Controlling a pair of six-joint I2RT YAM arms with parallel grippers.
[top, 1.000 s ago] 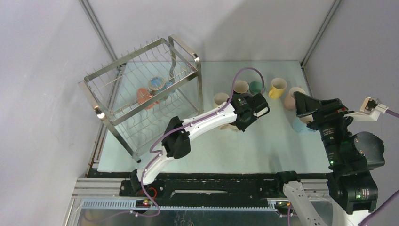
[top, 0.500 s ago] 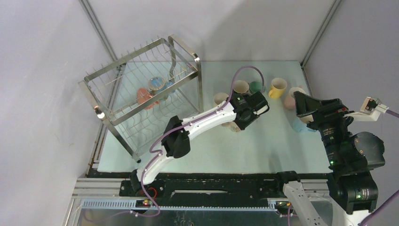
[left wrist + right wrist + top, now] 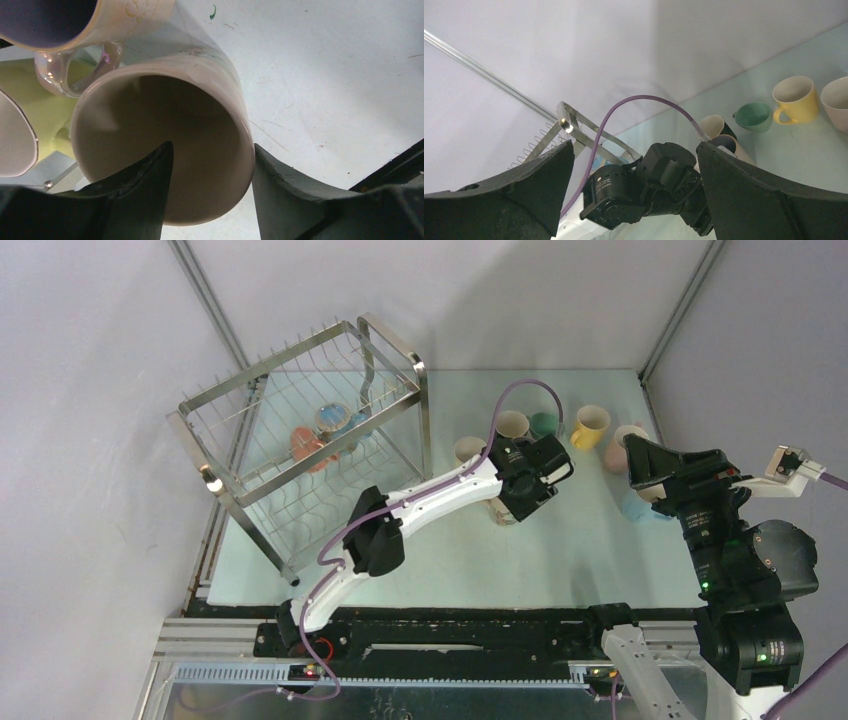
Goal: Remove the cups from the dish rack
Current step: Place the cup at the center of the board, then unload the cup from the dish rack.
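Note:
My left gripper (image 3: 522, 496) hangs over a beige cup (image 3: 503, 510) standing upright on the table among other cups. In the left wrist view the left gripper (image 3: 212, 150) is open: one finger (image 3: 145, 185) is inside the beige cup (image 3: 200, 75), the other (image 3: 285, 190) just outside its rim, neither squeezing the wall. The dish rack (image 3: 300, 440) stands at the far left with an orange-red cup (image 3: 305, 448) and a light blue cup (image 3: 332, 418) inside. My right gripper (image 3: 645, 458) is raised at the right, open and holding nothing; its wrist view shows the right gripper (image 3: 634, 150) facing the left arm.
Cups stand in a loose row at the back of the table: beige (image 3: 468, 450), cream (image 3: 512, 425), green (image 3: 543, 424), yellow (image 3: 589, 427), pink (image 3: 625, 440), and a light blue one (image 3: 640, 508) under the right arm. A dark-lined cup (image 3: 50, 20) almost touches the beige one.
The left gripper's jaws have spread apart, letting go of the beige cup's wall. The left wrist shifted slightly. The right arm has not moved.

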